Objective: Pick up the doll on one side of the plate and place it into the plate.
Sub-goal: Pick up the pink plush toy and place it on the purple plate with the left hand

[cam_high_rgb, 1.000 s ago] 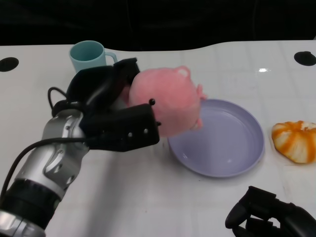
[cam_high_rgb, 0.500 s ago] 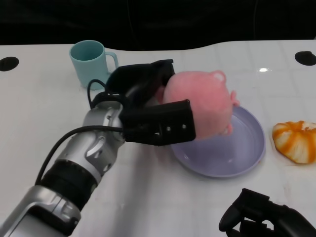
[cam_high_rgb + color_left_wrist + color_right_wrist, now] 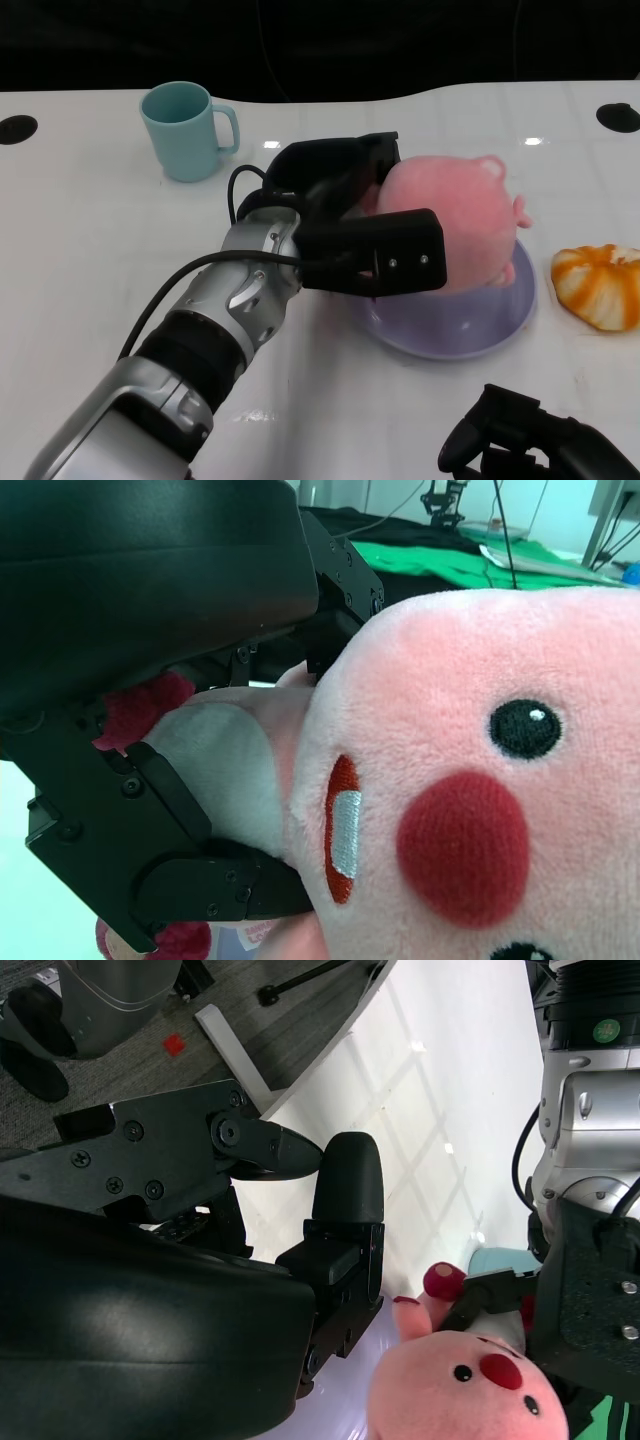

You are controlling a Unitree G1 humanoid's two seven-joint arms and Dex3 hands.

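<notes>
A teal ceramic mug (image 3: 186, 130) stood on the white tabletop (image 3: 90, 260), well behind and to the left of the robot's left hand (image 3: 350, 230). That black hand, at the end of a silver forearm (image 3: 225, 325) reaching diagonally across the scene, gripped a round pink plush doll (image 3: 455, 225), its fingers (image 3: 375, 262) clamped along the near side of the toy and over its far side. The left wrist view showed the doll's face pressed close against the hand, with a black bead eye (image 3: 525, 727) and a red nose. The doll was held above the left part of a shallow lavender plastic plate (image 3: 470, 325), just beyond the fingers; whether it touched the plate could not be told. An orange-and-white striped bread roll (image 3: 598, 285) lay on the tabletop to the right of the plate, apart from it. The right hand (image 3: 530, 445) rested low at the near edge, fingers curled inward, holding nothing.
</notes>
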